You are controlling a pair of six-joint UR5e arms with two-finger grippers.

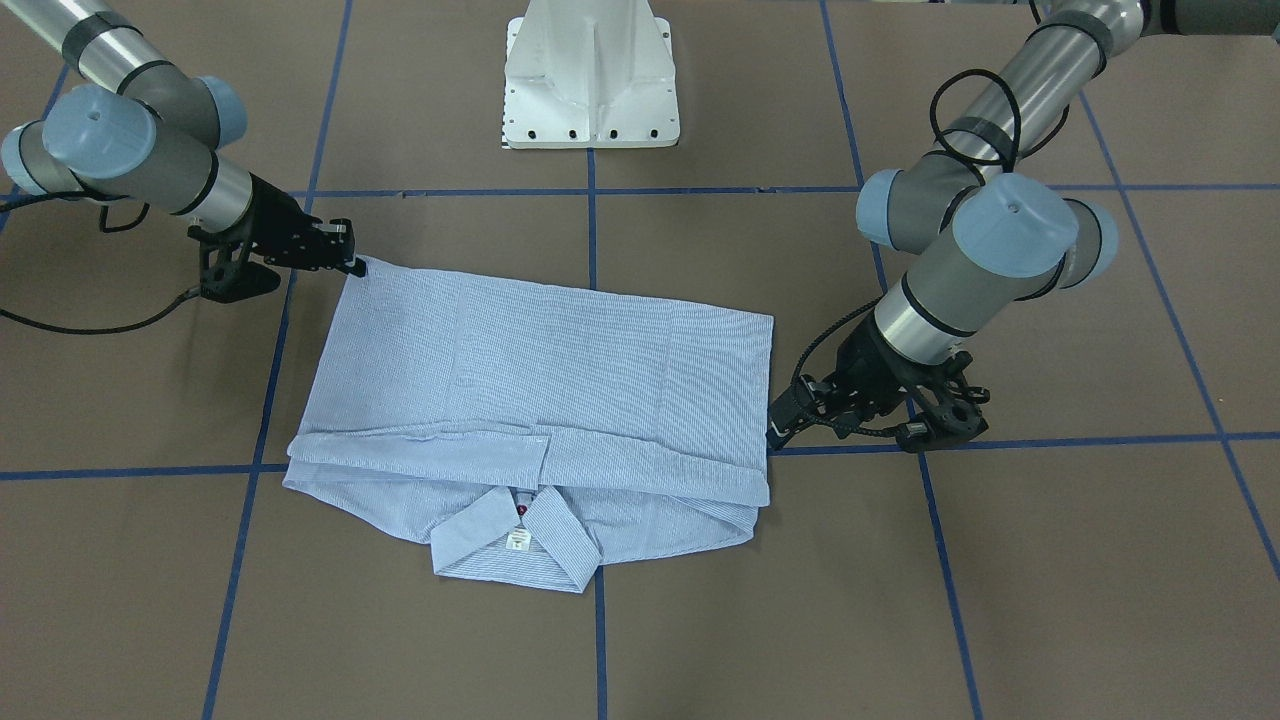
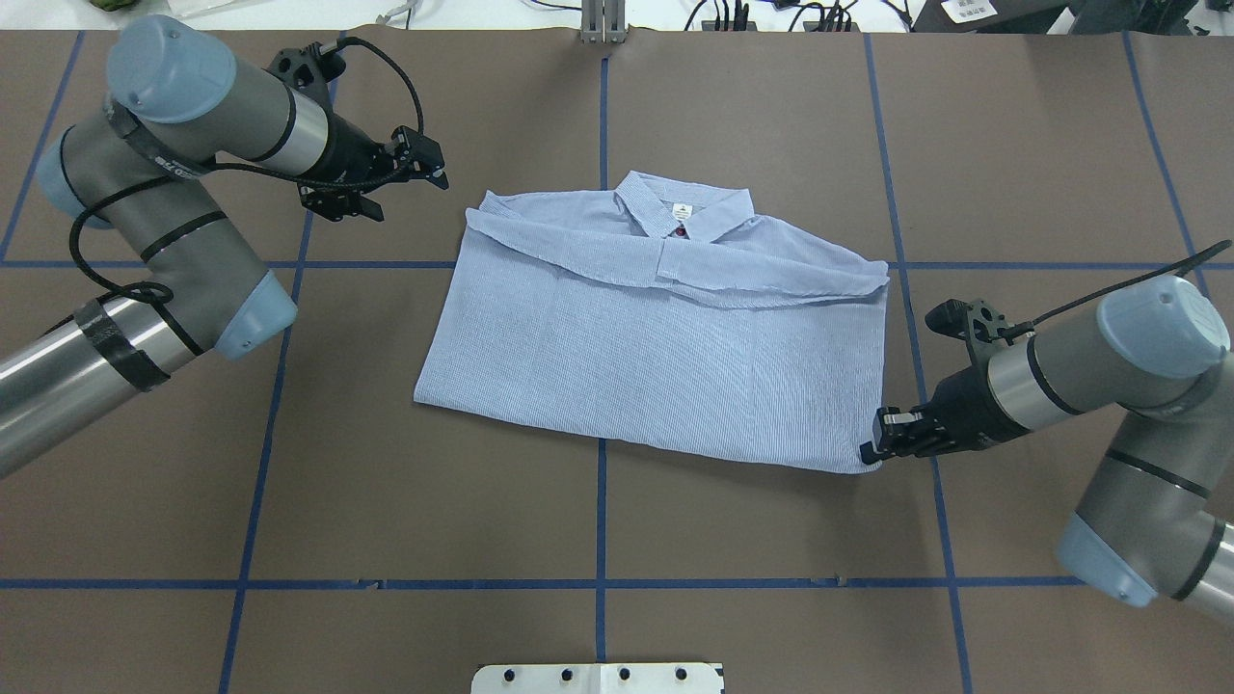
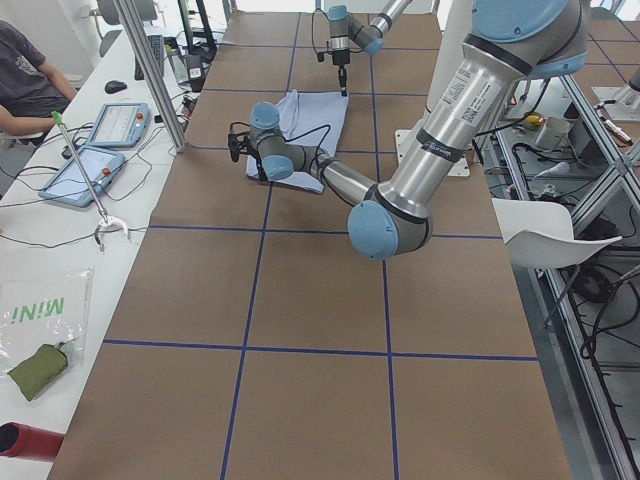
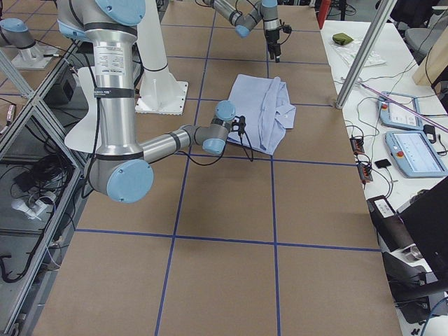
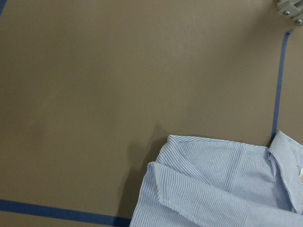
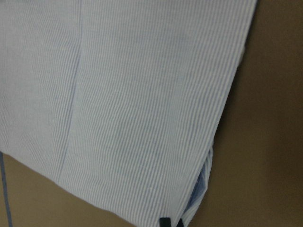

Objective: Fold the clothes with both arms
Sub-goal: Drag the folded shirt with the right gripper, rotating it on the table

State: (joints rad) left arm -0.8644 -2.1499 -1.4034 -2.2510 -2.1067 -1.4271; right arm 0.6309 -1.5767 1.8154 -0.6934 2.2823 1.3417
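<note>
The pinstriped blue-and-white shirt (image 2: 656, 357) lies flat and folded into a rectangle in the middle of the table, collar (image 1: 515, 540) on the side away from the robot, sleeves folded across the top. My right gripper (image 2: 872, 449) is low at the shirt's near right hem corner and shut on it; its fingertips (image 6: 164, 221) show close together at that corner. My left gripper (image 2: 436, 166) hovers open and empty beside the shirt's far left shoulder corner (image 5: 163, 170), not touching it. In the front view the right gripper (image 1: 355, 265) is at the left and the left gripper (image 1: 774, 425) at the right.
The white pedestal base (image 1: 590, 80) stands on the robot's side of the shirt. Blue tape lines (image 2: 600, 511) grid the brown table. Beyond the far edge is a side table with tablets (image 3: 95, 150) and a seated person (image 3: 25, 75).
</note>
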